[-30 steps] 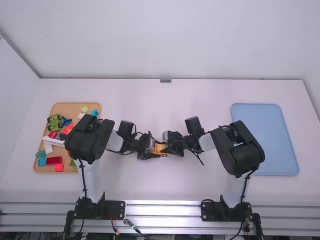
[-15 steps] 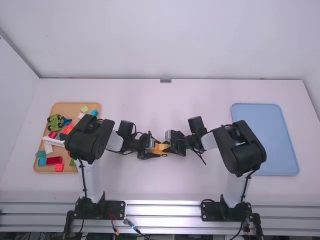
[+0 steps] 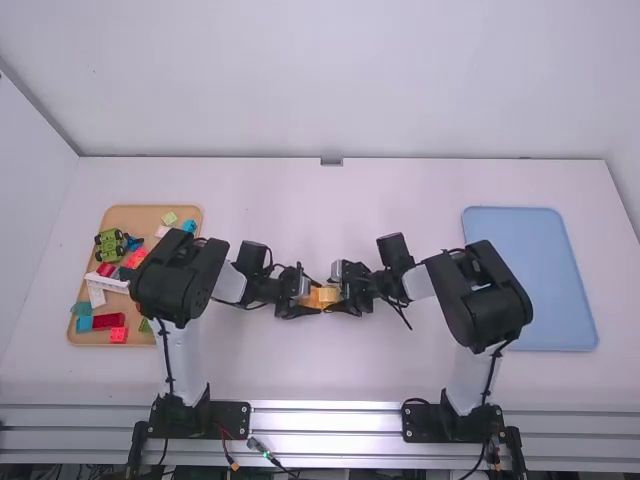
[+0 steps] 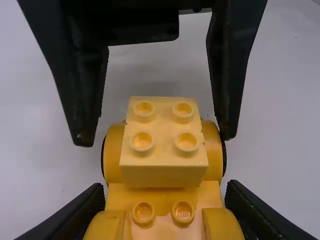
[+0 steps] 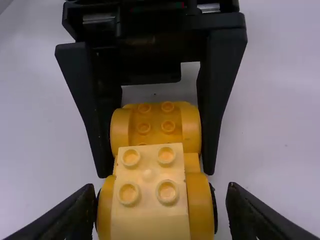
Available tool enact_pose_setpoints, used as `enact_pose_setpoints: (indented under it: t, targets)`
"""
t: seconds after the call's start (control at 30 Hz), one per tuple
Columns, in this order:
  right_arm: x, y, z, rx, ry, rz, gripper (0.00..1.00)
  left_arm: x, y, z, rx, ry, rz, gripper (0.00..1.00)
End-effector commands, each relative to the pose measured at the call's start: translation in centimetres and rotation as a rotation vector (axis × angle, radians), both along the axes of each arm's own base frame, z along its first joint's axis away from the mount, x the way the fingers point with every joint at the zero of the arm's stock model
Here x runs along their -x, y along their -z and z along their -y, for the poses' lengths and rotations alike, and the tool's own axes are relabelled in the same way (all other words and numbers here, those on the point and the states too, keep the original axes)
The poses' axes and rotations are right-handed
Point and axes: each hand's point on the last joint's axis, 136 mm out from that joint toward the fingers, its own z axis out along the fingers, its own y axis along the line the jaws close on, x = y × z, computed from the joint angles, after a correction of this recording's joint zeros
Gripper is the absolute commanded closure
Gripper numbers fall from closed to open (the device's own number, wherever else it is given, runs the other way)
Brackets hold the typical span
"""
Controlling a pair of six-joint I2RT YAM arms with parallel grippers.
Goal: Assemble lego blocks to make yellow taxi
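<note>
- High view: white flat table (image 3: 400,385), both grippers over its middle, tips facing each other.
- Light blue rectangular tray (image 3: 530,280), on the table, well to the right of the right gripper (image 3: 338,293).
- Tan round-cornered tray (image 3: 150,213), well to the left of the left gripper (image 3: 312,298); assorted coloured bricks in it, left arm passing over its right side.
- Left gripper (image 4: 164,194), black, two-fingered: drawn in on the two sides of the car base, pinching it.
- Right gripper (image 5: 161,187), black, two-fingered: spread, one finger out to each side of the block and wheel end; not clamped on the pieces.
- Orange-yellow plastic car base (image 4: 164,196), studded, rounded fenders and black wheels: between the left gripper's fingers, its farther end reaching between the right gripper's fingers.
- Green brick-built piece with black wheels (image 3: 108,245), in the tan tray, left of the left gripper.
- Dark red oblong brick (image 3: 108,321), same tray, also left of the left gripper.
- Pale yellow square-topped block with four round studs (image 4: 163,125): on the car base, between the fenders at the end nearer the right gripper. Cannot tell if fully seated.
</note>
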Motion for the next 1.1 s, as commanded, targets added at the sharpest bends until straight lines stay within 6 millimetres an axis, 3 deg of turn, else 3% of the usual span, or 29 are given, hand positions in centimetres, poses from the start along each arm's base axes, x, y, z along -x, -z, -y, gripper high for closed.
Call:
enact_pose_setpoints:
  t: [0.0,0.3,0.4,0.43,0.47,0.57,1.07]
  targets:
    - [0.1,0.1,0.1,-0.002,0.002,-0.013,0.3,0.2,1.2,-0.4,-0.044,-0.021,-0.02,0.43]
    - [-0.6,-4.6,0.2,-0.126,-0.022,0.055,0.28,0.2,1.2,-0.4,-0.044,-0.021,-0.021,0.43]
    - [-0.6,-5.8,0.3,-0.162,-0.031,0.068,0.31,0.2,1.2,-0.4,-0.044,-0.021,-0.021,0.43]
    - [-0.7,-5.9,0.3,-0.167,-0.034,0.072,0.35,0.2,1.2,-0.4,-0.044,-0.021,-0.021,0.43]
    - [-0.7,-5.9,0.3,-0.17,-0.036,0.076,0.48,0.2,1.2,-0.4,-0.044,-0.021,-0.021,0.43]
    - [-0.5,-5.9,0.3,-0.168,-0.046,0.085,1.0,0.2,1.2,-0.4,-0.044,-0.021,-0.022,0.43]
    - [0.7,-2.4,-0.9,-0.037,-0.045,0.045,1.0,0.3,1.2,-0.4,-0.043,-0.02,-0.025,0.44]
